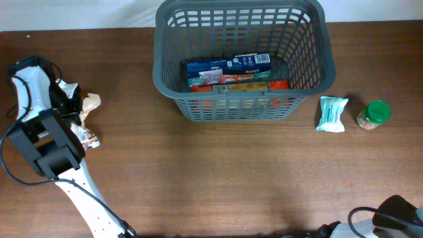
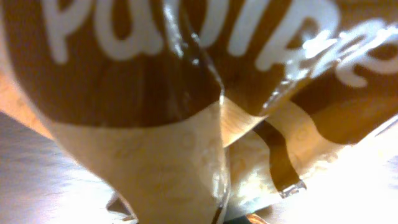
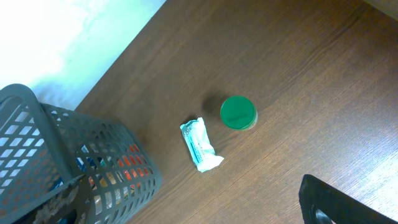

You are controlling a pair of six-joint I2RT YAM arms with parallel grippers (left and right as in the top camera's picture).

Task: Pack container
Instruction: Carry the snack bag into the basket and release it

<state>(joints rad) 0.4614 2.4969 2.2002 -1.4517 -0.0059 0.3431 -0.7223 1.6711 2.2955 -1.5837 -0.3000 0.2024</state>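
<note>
The dark grey slotted container stands at the back middle of the table and holds a blue box and red-orange packs. It also shows at the left of the right wrist view. My left gripper is down on a crumpled brown and tan bag at the table's left. That bag, with white lettering, fills the left wrist view and hides the fingers. My right gripper shows only as a dark part, well above the table and apart from everything.
A teal packet and a green-lidded jar lie on the wood table right of the container. Both show in the right wrist view, the packet and the jar. The right arm's raised wrist is at the front right corner.
</note>
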